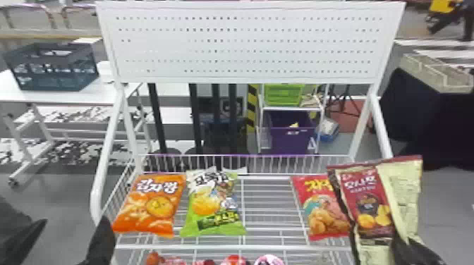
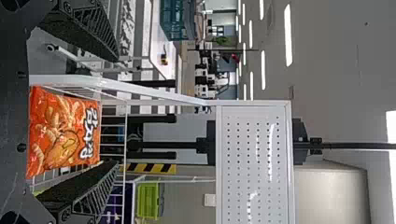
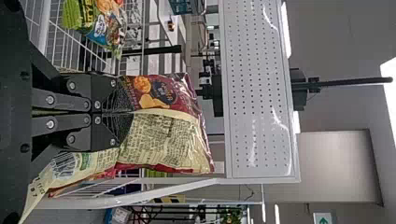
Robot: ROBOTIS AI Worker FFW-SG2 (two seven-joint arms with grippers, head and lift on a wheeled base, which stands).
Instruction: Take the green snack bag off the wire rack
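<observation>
With the green snack bag (image 1: 213, 208) on the wire rack (image 1: 232, 247), left of the head view's centre, the approach seems in hand, calling for the wide-spread left gripper (image 2: 116, 111) to go rightward there, the right gripper (image 3: 125, 112) clasping a maroon-and-cream bag (image 3: 163, 130).

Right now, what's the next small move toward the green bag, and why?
Probably shift the left gripper to its right, clear of the orange snack bag, toward the green snack bag. Its fingers are open, but it sits on the orange bag's far side; the right gripper is shut on the maroon-and-cream snack bag.
</observation>
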